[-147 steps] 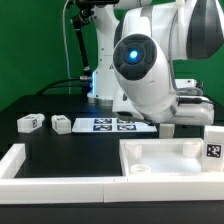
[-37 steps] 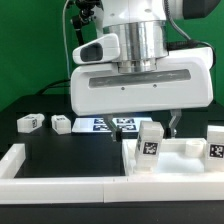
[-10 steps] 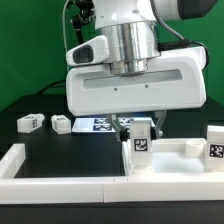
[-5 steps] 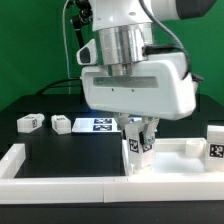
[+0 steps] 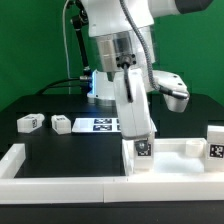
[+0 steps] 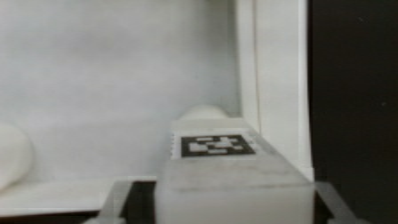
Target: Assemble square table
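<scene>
The white square tabletop (image 5: 178, 161) lies upturned at the exterior view's right, its raised rim facing up. One white tagged leg (image 5: 144, 151) stands upright in the tabletop's near corner on the exterior view's left. My gripper (image 5: 142, 138) comes down on this leg from above and is shut on it. In the wrist view the same leg (image 6: 222, 160) fills the space between my fingers (image 6: 128, 202), beside the tabletop's rim (image 6: 270, 70). Another leg (image 5: 215, 142) stands at the far right. Two more legs (image 5: 28, 122) (image 5: 62, 124) lie on the black table at the left.
The marker board (image 5: 104, 125) lies flat behind the gripper. Long low white wall bars (image 5: 60, 186) run along the front and the left edge of the black table. A rounded white bump (image 6: 11, 140) shows inside the tabletop in the wrist view.
The gripper has turned about its upright axis with the leg in it, from broadside to edge-on. The leg has been brought into the tabletop's corner.
</scene>
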Robot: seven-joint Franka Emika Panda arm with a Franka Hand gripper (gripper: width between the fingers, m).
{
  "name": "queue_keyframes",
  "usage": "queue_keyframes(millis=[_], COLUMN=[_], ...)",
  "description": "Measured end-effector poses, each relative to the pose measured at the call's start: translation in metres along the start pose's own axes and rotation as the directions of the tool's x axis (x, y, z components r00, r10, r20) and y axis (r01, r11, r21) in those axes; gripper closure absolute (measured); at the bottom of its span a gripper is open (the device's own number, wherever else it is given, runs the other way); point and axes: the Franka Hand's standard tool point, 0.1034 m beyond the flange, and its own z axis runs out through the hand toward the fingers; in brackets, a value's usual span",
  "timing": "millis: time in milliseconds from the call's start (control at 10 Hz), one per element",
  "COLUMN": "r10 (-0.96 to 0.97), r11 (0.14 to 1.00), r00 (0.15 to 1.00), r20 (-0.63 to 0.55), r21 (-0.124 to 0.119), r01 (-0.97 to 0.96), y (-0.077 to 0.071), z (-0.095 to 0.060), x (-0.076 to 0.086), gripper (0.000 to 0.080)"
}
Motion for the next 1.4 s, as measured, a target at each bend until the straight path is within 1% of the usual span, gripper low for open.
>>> queue_keyframes(millis=[200,300,400,500,600,800,900,1000,1100,1200,1300,1400], r10=[-0.066,-0.235,-0.403,-0.531,-0.565,-0.677,-0.739,-0.883,-0.949,-0.974,-0.975,-0.968], r11=[0.998,0.972,0.915,0.848,0.825,0.736,0.674,0.469,0.312,0.218,0.205,0.238], r00=[0.998,0.972,0.915,0.847,0.824,0.735,0.673,0.466,0.308,0.212,0.197,0.231], r20=[-0.003,-0.028,-0.034,-0.038,-0.038,-0.033,-0.034,-0.057,-0.071,-0.08,-0.103,-0.102], r21=[-0.001,-0.013,-0.022,-0.028,-0.031,-0.036,-0.042,-0.064,-0.068,-0.073,-0.074,-0.072], r01=[0.066,0.234,0.403,0.53,0.565,0.676,0.738,0.881,0.948,0.973,0.976,0.968], y=[0.0,0.002,0.002,0.002,0.002,0.002,0.002,-0.003,-0.006,-0.007,-0.006,-0.005], z=[0.0,-0.003,-0.007,-0.008,-0.008,-0.008,-0.008,-0.009,-0.009,-0.009,-0.009,-0.008], x=[0.001,0.0,-0.005,-0.006,-0.005,-0.004,-0.004,-0.004,-0.001,0.009,0.018,0.017], gripper=[0.0511,0.0335,0.0217,0.0217,0.0163,0.0154,0.0151,0.0151,0.0151,0.0151,0.0151,0.0151])
